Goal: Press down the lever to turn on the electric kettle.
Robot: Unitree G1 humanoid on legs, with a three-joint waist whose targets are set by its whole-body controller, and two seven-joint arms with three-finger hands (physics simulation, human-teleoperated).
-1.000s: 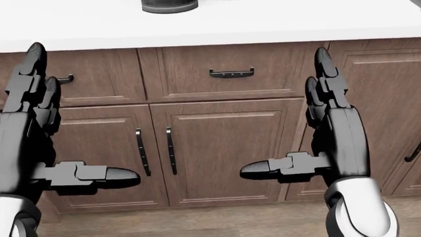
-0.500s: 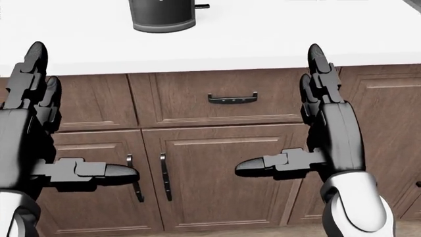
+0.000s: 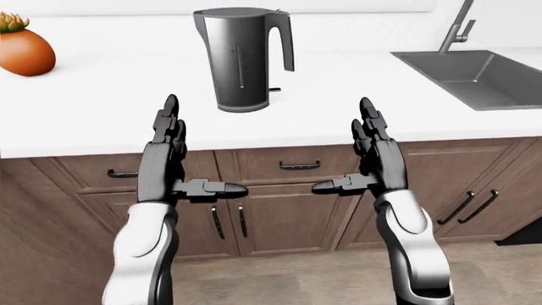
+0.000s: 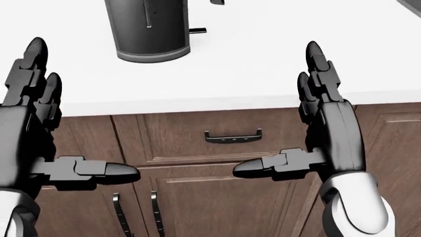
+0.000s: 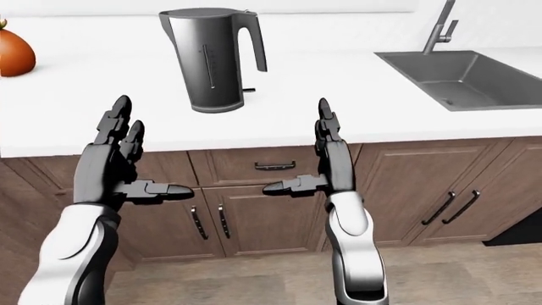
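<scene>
Kettle [image 3: 244, 58] sits at twelve o'clock, rigid; we judge its small lever [image 3: 274, 89] needs light downward press. Left hand [image 3: 166, 159] and right hand [image 3: 375, 155] fingers spread, holding nothing.

A white counter [image 3: 101, 108] sits on brown cupboards [image 3: 279, 210]. A grey sink [image 3: 474, 73] is on the right. The floor [image 3: 288, 279] is wood.

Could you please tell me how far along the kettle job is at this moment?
Done: the robot faces the counter where the kettle stands. In hand: the left hand and right hand are raised and open, short of the counter edge, touching nothing. Left: reach the small lever at the kettle's base and press it down.
</scene>
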